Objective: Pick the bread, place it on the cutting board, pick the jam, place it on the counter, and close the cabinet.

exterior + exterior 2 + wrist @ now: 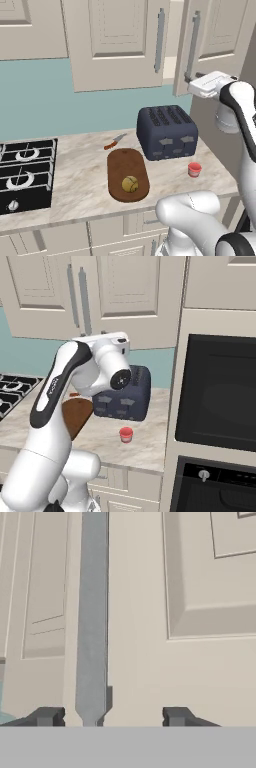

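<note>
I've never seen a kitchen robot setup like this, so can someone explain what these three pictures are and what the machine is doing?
All three pictures are computer-rendered. The machine is a white robot arm on a base that can drive. Two cameras on the base look over it from the left and right; a third rides on its hand. On the counter sit a dark toaster, a cutting board with the bread on it, a knife, the red jam jar and a black stove. The gripper holds nothing: its two dark tips stand apart, either side of the lower end of a silver handle on the cabinet door, which looks ajar.
</note>
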